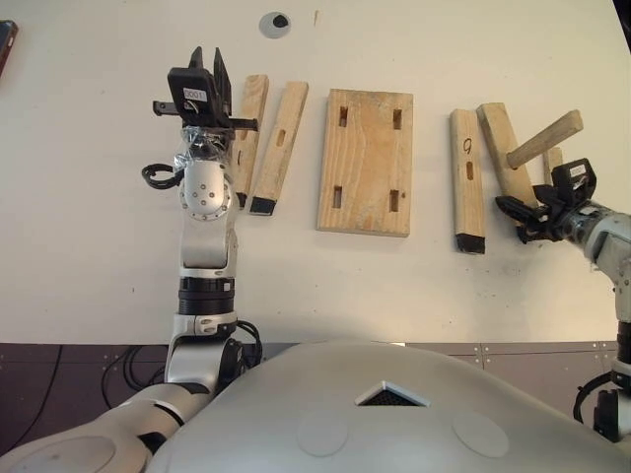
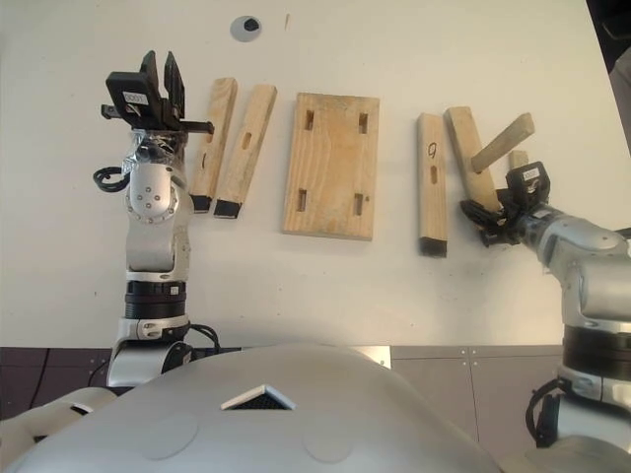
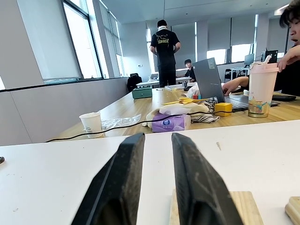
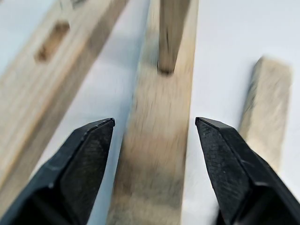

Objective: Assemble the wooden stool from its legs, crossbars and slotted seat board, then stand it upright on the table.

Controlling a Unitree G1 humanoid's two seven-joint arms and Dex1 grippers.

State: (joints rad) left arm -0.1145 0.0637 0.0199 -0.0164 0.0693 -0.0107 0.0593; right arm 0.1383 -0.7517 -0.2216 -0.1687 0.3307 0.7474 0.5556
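The slotted seat board [image 1: 365, 163] lies flat mid-table. Two wooden legs [image 1: 248, 138] [image 1: 279, 148] lie side by side left of it. My left gripper [image 1: 209, 71] hovers beside the far end of the leftmost leg [image 3: 211, 206], narrowly open and holding nothing. Right of the board lie a third leg [image 1: 467, 180] and a fourth leg [image 1: 503, 148], with a crossbar [image 1: 544, 139] stuck in the fourth leg's slot and slanting up. A short piece [image 1: 554, 160] lies beside it. My right gripper [image 4: 154, 124] is open and straddles the fourth leg [image 4: 157, 154] near its close end, with its fingers apart from the wood.
A grey disc with a dark knob [image 1: 275, 24] sits at the table's far edge. A dark object [image 1: 5, 44] lies at the far left corner. The table's front edge [image 1: 394, 341] runs just before my body. Bare tabletop lies in front of the parts.
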